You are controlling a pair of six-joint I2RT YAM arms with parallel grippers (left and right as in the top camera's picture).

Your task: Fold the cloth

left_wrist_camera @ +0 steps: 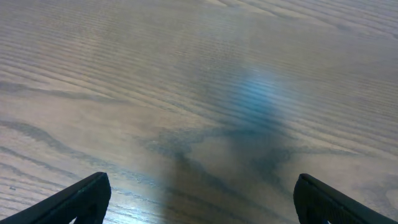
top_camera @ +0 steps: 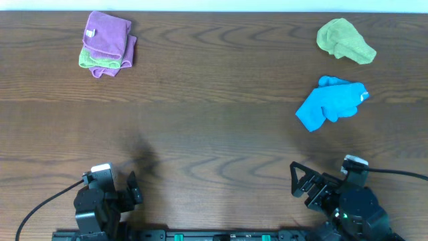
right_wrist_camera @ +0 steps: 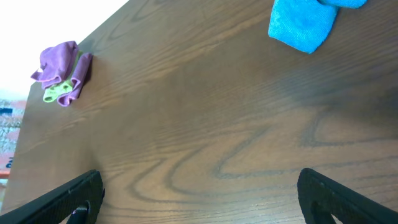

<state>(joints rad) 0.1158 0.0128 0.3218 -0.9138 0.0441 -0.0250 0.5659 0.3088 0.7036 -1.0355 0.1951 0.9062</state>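
Note:
The lilac-purple cloth (top_camera: 107,35) lies folded at the table's far left corner, on top of a lime-green cloth (top_camera: 90,60); a small white tag shows on its upper edge. The right wrist view catches the cloth (right_wrist_camera: 57,59) far off at upper left. My left gripper (top_camera: 133,190) rests open near the front edge at the left, far from the cloth. In its own view the left gripper (left_wrist_camera: 202,199) has only bare wood between its fingers. My right gripper (top_camera: 304,184) stands open at the front right, and its own view shows the right gripper (right_wrist_camera: 199,196) over bare table.
A crumpled lime-green cloth (top_camera: 344,40) lies at the far right. A bright blue cloth (top_camera: 331,102) sits in front of it, and the right wrist view has the blue cloth (right_wrist_camera: 303,25) at its top. The dark wooden table (top_camera: 214,120) spans the scene.

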